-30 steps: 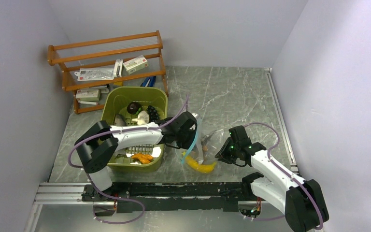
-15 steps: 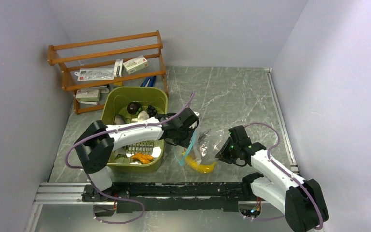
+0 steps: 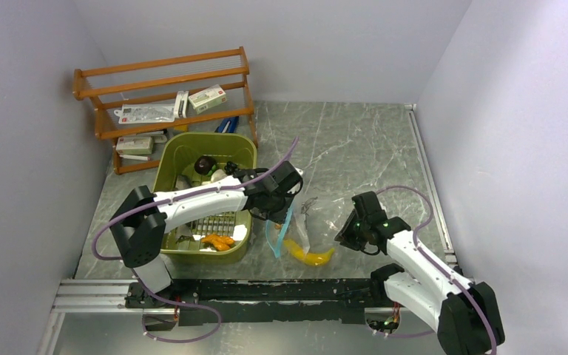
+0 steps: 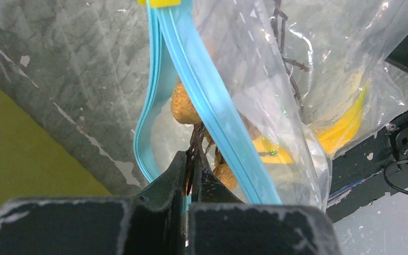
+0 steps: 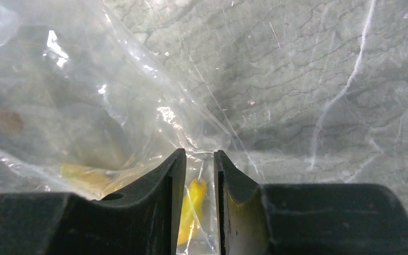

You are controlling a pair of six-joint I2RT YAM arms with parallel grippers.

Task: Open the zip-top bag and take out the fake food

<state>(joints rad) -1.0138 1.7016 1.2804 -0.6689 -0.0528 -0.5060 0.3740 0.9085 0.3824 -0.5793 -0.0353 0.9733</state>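
We see the left pincer (image 4: 191, 162) clamped tight on the thin brown stems of the piece with brown lumps, at the open mouth of the clear, crinkly plastic zip-top bag (image 3: 301, 225), just beside its light blue zip strip (image 4: 212, 90), lifting that piece off the grey marbled desk (image 3: 355, 148). The mouth hangs agape, with the strip bowed into a loop. The right pincer (image 5: 199, 156) stands narrow with a fold of the film between its tips (creases fan out from that spot, but it is still part open, not yet gripping); a grip there would anchor the bag. The bag sits between the two arms, its low end on the desk. Inside it we make out a yellow toy banana (image 3: 309, 257) and brown speckled lumps (image 4: 183, 106) near the mouth, none yet out. The olive-green plastic tub (image 3: 168, 159) beside the left arm holds a dark round piece (image 3: 205, 164), a white mushroom (image 3: 219, 176) and orange bits (image 3: 217, 240), so we reckon the emptying well along but unfinished
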